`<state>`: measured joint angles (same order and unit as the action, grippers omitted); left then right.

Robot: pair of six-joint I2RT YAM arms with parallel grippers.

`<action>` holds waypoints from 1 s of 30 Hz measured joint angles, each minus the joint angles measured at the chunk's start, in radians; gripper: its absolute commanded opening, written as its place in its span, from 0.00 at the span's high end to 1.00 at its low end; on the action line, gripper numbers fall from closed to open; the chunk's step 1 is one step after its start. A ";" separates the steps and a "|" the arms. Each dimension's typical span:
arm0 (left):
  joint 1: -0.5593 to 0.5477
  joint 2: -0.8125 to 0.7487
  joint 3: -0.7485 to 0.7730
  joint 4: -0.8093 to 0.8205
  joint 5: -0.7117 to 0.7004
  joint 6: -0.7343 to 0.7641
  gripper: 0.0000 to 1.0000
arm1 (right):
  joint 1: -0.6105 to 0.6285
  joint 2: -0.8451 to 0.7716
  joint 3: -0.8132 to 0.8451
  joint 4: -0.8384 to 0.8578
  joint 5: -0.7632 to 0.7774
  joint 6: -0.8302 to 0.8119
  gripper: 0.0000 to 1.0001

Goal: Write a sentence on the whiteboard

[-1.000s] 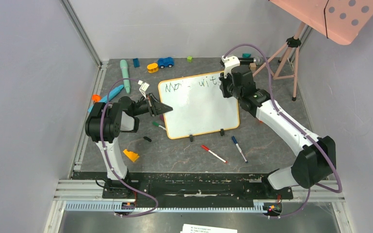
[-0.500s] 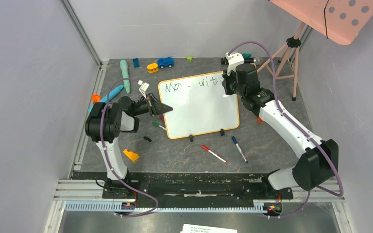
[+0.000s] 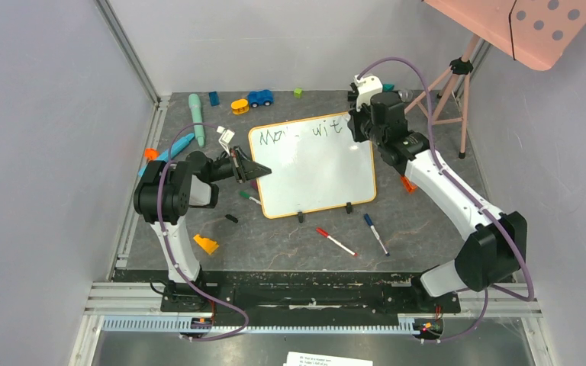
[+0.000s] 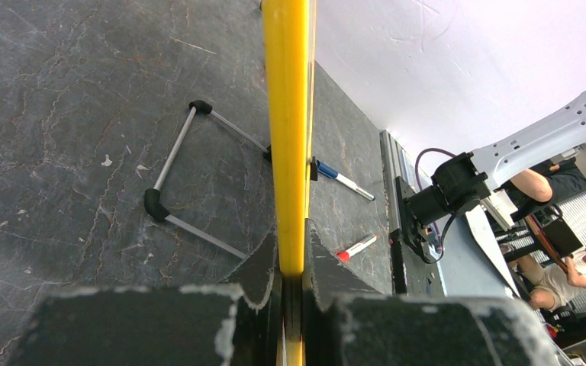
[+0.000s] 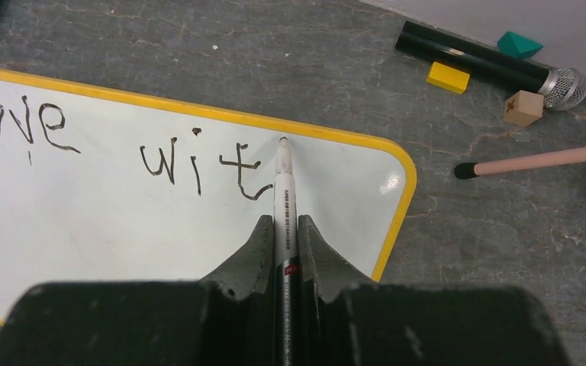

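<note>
A: Where is the whiteboard (image 3: 313, 164)?
B: In the middle of the table (image 3: 275, 244). The left gripper (image 4: 291, 263) is pinched tight on its left frame edge.
A: And the right gripper (image 5: 282, 229)?
B: Clamped on 1 marker (image 5: 283, 183), tip on the board just after "wit" in the sentence (image 5: 198, 164).

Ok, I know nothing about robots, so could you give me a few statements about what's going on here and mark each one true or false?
1. The right gripper grips a marker. True.
2. The left gripper is open and empty. False: it is shut on the frame of the whiteboard.
3. The sentence reads "Move wit" so far. True.
4. The red marker lies on the whiteboard. False: it lies on the table, in front of the board.
</note>
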<state>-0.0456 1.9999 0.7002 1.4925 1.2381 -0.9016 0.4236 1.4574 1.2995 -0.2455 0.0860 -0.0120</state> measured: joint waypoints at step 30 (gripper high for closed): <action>0.000 0.000 0.000 -0.001 -0.001 0.000 0.98 | -0.001 -0.061 -0.147 0.013 -0.023 0.036 1.00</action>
<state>-0.0456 1.9999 0.7002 1.4914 1.2369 -0.9020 0.4225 1.3960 1.1522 -0.2329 0.0635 0.0238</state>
